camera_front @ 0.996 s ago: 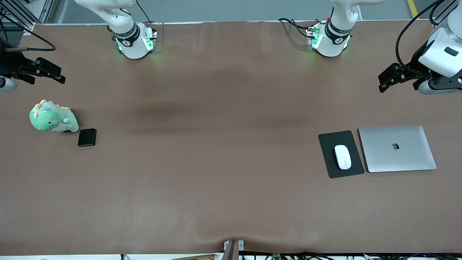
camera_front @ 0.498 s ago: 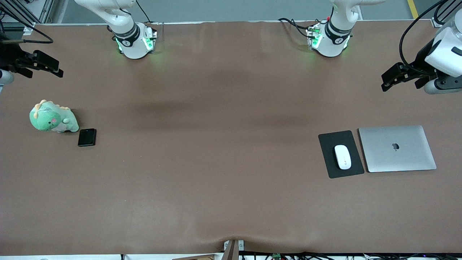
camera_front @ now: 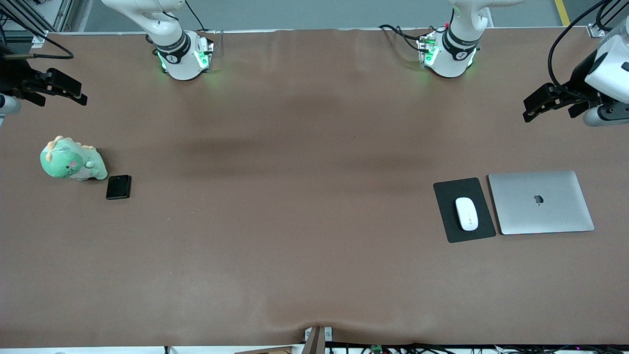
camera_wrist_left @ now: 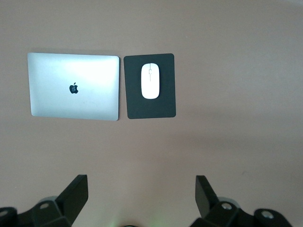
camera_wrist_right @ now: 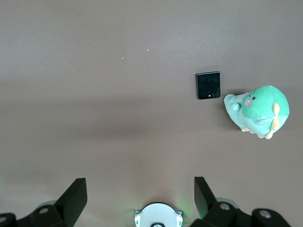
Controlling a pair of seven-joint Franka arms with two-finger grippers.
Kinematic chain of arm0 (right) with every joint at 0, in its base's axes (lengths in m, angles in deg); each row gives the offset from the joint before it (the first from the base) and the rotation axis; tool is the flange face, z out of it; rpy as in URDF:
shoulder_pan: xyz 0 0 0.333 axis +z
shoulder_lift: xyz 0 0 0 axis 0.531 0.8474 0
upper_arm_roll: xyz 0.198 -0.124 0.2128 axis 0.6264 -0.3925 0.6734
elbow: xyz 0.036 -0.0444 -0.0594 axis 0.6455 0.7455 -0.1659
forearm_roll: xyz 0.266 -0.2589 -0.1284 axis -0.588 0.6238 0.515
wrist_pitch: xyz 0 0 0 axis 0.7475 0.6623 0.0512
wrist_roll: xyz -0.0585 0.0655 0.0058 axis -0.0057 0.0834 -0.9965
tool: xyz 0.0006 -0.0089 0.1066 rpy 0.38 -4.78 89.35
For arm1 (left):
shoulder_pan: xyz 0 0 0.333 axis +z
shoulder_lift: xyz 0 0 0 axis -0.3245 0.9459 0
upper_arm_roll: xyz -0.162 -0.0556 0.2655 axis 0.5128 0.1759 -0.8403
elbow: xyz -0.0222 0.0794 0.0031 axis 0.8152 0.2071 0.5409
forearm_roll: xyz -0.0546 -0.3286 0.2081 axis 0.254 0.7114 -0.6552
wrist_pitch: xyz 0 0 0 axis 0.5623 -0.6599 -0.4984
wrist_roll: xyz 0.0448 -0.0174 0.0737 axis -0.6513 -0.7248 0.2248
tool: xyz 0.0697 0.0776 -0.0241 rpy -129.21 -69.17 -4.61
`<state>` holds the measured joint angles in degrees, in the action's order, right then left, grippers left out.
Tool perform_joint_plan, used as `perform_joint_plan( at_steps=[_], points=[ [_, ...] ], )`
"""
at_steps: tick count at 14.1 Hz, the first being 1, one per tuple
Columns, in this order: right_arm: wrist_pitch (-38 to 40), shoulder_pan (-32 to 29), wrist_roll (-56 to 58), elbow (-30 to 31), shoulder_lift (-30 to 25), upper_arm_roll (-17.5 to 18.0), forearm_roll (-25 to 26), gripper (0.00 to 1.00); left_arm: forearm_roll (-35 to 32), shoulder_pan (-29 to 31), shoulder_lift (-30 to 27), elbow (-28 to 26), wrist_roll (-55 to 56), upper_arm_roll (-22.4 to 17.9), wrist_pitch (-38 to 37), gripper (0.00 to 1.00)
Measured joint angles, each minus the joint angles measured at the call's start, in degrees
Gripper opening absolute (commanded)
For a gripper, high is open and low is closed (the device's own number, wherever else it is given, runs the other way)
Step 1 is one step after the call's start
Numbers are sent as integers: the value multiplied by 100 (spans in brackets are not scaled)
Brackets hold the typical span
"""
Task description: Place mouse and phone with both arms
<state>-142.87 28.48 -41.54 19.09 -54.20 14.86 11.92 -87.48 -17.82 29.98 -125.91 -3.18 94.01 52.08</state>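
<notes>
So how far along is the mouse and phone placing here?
Looks finished: the mouse lies on the black mouse pad beside the closed laptop, and the phone lies beside the green plush dinosaur. Nothing in hand: left gripper and right gripper hang open over bare table near their ends. Nothing visibly left.

Wide brown table (camera_front: 304, 206), matte cover w/ a few soft creases, one bump at the edge nearest the front cam. Grey floor strip above the top edge, yellow line (camera_front: 561, 10) at one corner. Cables (camera_front: 393, 348) along the near edge. Even overhead light, faint shadows.
</notes>
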Motion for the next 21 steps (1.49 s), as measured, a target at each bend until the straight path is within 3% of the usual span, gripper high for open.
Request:
perform_joint_plan(
  at_steps=[21],
  points=[
    [-13,2,1,0,0,2,4,100,0,18,0,107,0,0,0,100]
  ],
)
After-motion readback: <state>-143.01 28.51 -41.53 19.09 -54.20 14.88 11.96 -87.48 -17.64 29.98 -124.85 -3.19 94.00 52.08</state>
